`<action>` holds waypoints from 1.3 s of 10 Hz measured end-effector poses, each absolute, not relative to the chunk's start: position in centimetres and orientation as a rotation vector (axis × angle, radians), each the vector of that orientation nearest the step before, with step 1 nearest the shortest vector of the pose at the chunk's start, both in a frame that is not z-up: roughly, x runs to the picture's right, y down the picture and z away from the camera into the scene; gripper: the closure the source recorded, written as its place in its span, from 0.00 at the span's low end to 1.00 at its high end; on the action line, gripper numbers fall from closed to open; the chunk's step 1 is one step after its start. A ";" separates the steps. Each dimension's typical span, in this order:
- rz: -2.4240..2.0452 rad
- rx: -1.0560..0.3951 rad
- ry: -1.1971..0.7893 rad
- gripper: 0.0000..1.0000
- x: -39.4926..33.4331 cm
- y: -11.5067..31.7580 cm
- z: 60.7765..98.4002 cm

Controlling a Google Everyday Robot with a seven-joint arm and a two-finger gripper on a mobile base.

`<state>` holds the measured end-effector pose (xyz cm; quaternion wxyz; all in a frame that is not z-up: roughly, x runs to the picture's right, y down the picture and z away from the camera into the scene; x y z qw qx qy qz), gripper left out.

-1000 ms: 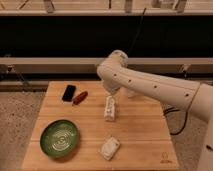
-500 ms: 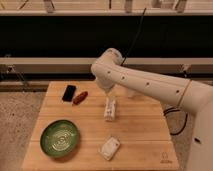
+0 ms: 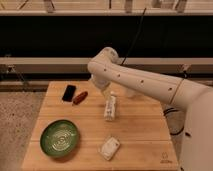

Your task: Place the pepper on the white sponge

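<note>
wooden surface | pepper is laid beside black phone, well apart from white sponge | gripper is held above surface right of pepper, fingers spread open, nothing gripped

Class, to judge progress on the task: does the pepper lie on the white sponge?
No, the pepper lies beside the black phone, far from the white sponge, with the gripper hanging near the table's back edge.

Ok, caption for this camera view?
Open gripper hangs beside pepper on table; sponge lies near front edge.
</note>
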<state>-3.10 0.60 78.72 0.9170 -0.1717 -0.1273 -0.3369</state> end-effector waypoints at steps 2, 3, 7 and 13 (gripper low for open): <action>-0.711 -0.351 -0.280 0.20 -3.7 0.6 79.2; -0.720 -0.349 -0.286 0.20 -4.1 0.6 79.5; -0.751 -0.352 -0.313 0.20 -6.2 1.0 80.6; -0.799 -0.371 -0.336 0.20 -8.5 1.5 82.2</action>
